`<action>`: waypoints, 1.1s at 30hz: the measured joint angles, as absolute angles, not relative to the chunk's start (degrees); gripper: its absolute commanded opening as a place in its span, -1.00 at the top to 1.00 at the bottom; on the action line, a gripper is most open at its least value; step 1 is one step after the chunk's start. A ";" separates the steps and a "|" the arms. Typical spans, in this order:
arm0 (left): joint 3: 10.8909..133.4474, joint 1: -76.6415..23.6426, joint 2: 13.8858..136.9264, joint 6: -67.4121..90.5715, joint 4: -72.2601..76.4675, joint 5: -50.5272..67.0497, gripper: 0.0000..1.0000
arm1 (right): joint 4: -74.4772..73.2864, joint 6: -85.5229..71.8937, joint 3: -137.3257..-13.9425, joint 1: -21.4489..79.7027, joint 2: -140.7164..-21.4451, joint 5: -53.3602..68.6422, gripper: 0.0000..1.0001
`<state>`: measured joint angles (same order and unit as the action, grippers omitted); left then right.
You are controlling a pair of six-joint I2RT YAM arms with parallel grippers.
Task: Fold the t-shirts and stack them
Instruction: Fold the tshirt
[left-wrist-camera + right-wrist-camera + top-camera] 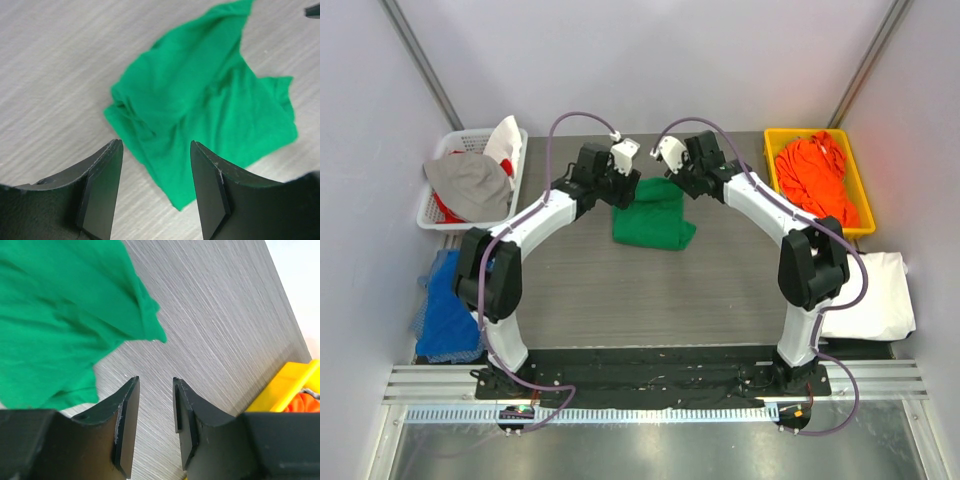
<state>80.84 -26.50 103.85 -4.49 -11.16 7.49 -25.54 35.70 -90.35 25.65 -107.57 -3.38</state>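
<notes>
Green t-shirt [653,222] crumpled; left hand [156,145] wide above it, right hand [155,381] narrow alongside, both empty.

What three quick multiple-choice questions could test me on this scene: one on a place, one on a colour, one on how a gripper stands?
1. Where is the orange t-shirt?
A. in the yellow bin
B. spread out mid-table
C. draped over an arm

2. What colour is the t-shirt lying in the middle of the table?
A. white
B. blue
C. green

3. How does the left gripper stand?
A. shut on the shirt
B. open and empty
C. shut on nothing

Answers:
1 A: the orange t-shirt fills the yellow bin at the right.
2 C: the green t-shirt lies crumpled there.
3 B: its jaws stand apart above the cloth, with nothing between them.
</notes>
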 measured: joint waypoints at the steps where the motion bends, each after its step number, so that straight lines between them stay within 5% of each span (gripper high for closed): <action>1: 80.64 -26.61 103.85 -4.25 -11.27 7.99 -0.21 | -25.47 35.46 -90.35 25.78 -107.46 -3.01 0.21; 33: 92.18 -26.50 121.89 -6.57 -11.07 3.95 -0.15 | -22.28 34.79 -92.68 25.82 -117.93 1.76 0.21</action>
